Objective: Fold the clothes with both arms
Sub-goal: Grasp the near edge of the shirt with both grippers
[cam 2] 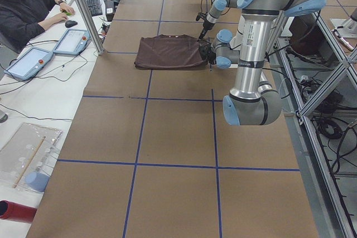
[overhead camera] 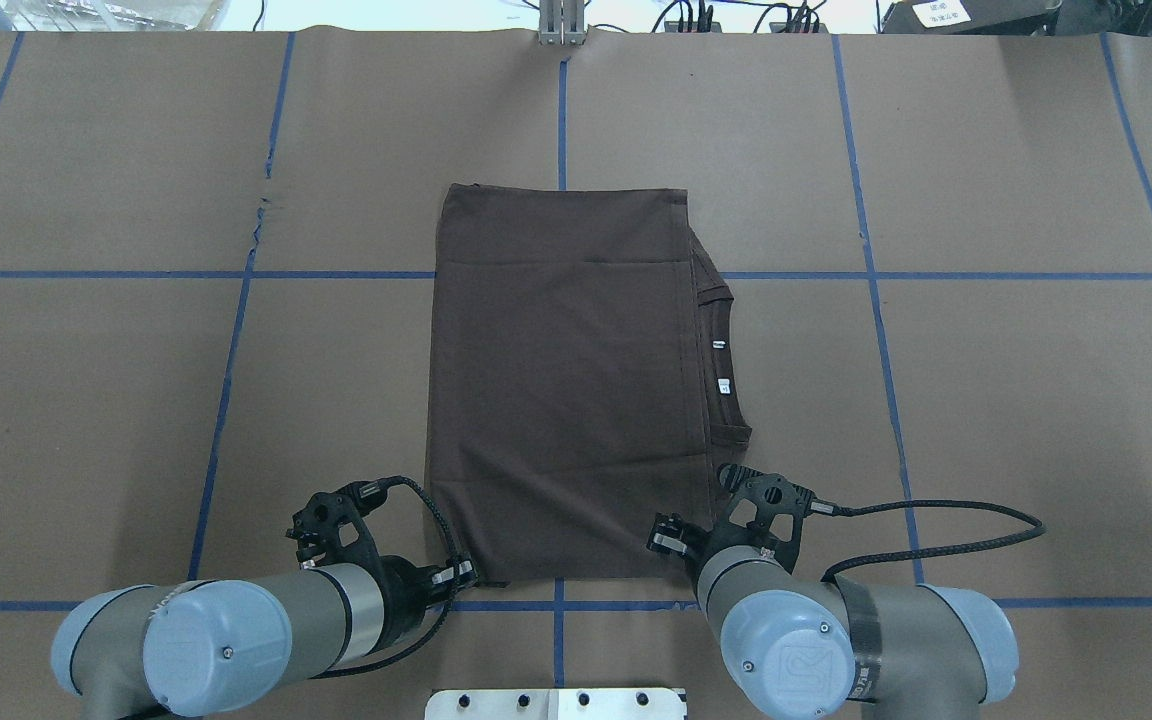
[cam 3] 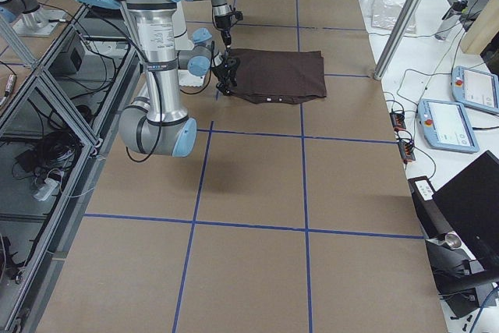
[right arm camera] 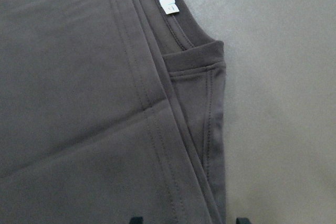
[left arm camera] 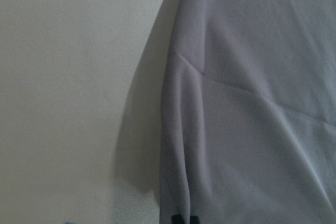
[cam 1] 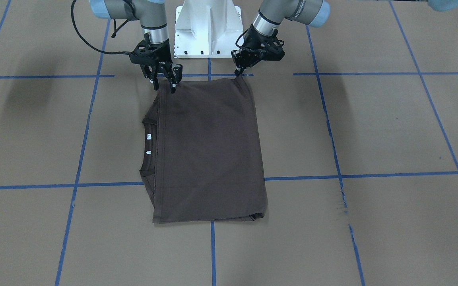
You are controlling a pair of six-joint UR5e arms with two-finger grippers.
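As T-shirt (cam 1: 209, 151) lies flat, left gripper (cam 1: 238, 74) perhaps pinching, right gripper (cam 1: 164, 84) astride.

Left wrist view is coming through blurred, left gripper (left arm camera: 184, 219) tips getting cropped at the bottom edge. Right gripper (right arm camera: 188, 219) tips cropping too. T-shirt (cam 1: 209, 151) tags (right arm camera: 169, 5) ahead of right gripper: print is showing too small to read.
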